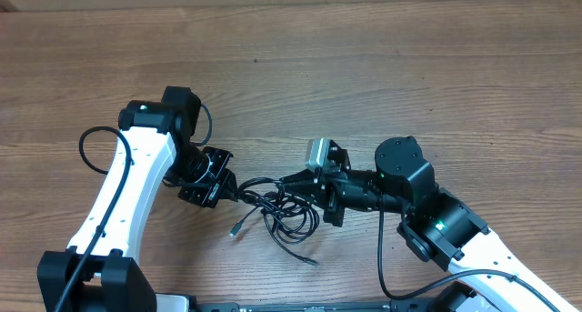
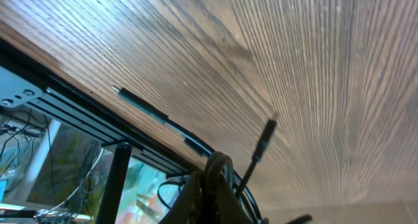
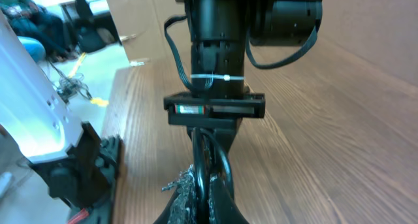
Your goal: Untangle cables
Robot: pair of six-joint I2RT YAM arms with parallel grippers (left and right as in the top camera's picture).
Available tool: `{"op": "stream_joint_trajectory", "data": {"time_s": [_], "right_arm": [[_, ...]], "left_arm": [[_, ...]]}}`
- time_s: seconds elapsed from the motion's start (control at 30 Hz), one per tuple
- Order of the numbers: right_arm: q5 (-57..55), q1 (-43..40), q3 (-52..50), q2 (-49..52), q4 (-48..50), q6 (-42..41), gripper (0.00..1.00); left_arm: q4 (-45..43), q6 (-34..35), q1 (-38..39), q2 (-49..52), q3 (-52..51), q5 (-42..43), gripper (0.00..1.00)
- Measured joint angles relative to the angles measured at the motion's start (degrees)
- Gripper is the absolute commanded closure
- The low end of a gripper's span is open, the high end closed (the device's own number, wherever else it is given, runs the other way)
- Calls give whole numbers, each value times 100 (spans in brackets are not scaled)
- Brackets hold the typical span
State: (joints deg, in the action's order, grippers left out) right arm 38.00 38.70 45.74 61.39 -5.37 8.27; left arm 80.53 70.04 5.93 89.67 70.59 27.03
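The cables (image 1: 284, 214) are thin black cords looped in a small tangle held up above the wooden table between my two grippers. One plug end (image 1: 235, 229) trails to the front left, and another end (image 1: 308, 258) hangs nearer the front edge. My left gripper (image 1: 236, 192) reaches in from the left and is shut on strands at the tangle's left side. In the left wrist view its fingers (image 2: 196, 201) pinch the cords (image 2: 219, 175), and a plug (image 2: 262, 142) sticks up beyond them. My right gripper (image 1: 285, 179) is shut on a cord (image 3: 208, 165) from the right.
The table's front edge (image 2: 98, 110) with its black rail runs in front of the tangle. In the right wrist view the left arm's wrist (image 3: 215, 110) faces me at short range. A cardboard box (image 3: 140, 18) stands past the table's end.
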Motion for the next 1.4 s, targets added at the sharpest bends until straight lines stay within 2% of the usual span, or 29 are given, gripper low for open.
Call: {"op": "stream_joint_trajectory", "data": {"time_s": [0.17,0.2,0.23,0.27,0.3,0.37,0.4,0.47,0.53,0.73,0.9,1.0,1.07,1.13,1.17,1.4], "right_arm": [[42,2,0,0,11,-352,96],[50,0,0,0,-2,-385,92],[50,0,0,0,-35,-433,82],[46,0,2,-2,-87,-487,59],[22,0,2,-4,-140,-496,51],[-57,0,4,-4,-313,-498,40],[-96,0,4,-4,-400,-516,31],[-166,0,4,-4,-577,-527,22],[-219,0,4,-4,-664,-531,19],[-262,0,4,-4,-1016,-208,18],[-308,0,4,-4,-1626,831,18],[-407,0,4,20,-1644,1189,19],[-485,0,4,131,-1609,1331,24],[-533,0,4,352,-1582,1425,41],[-551,0,4,487,-1572,1453,45],[-474,50,4,1139,-1456,1558,50]], "left_arm": [[4,59,-4,4,-2,-90,96],[7,59,-4,4,-2,-96,96],[9,59,-4,4,0,-103,96],[11,59,-4,4,0,-120,96],[20,57,-4,9,-2,-133,96],[33,46,-4,15,-2,-129,96],[31,28,-4,20,-2,-111,96],[33,-17,-4,24,-2,-70,96],[28,-94,-4,26,-2,-37,96],[81,-385,-4,26,-2,289,96],[138,-643,-4,26,-2,800,96],[179,-721,-4,26,-2,977,96],[192,-728,-4,26,-2,1051,96],[199,-730,-4,26,-2,1095,96],[199,-730,-4,26,-2,1106,96],[170,-721,-4,26,-2,1104,96]]}}
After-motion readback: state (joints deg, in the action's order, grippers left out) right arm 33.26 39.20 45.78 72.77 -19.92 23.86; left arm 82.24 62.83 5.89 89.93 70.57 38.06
